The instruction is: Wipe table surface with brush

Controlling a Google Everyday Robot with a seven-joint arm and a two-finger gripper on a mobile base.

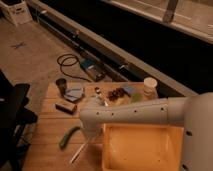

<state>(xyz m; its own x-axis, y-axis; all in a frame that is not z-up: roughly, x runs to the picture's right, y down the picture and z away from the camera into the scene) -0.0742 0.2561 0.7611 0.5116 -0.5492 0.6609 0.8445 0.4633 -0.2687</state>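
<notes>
Brush (81,151): slantwise across the bench (47,127) near its front edge. Lower end points toward me; upper end runs up under the white arm's rounded tip. Gripper (91,134) sits there, right over that upper end. Cannot tell whether it grips the brush or stands open. Green vegetable (68,136) just left of the brush. Yellow tub (142,131) close on the right. Dark block (66,106) farther back.

The table surface (47,132) bears a yellow tub (142,129); left of the tub lie a green vegetable (68,136) and a dark block (65,106). The gripper (92,135) is at the brush's upper end just left of the tub; whether it grips the brush or stands open cannot be told.
</notes>
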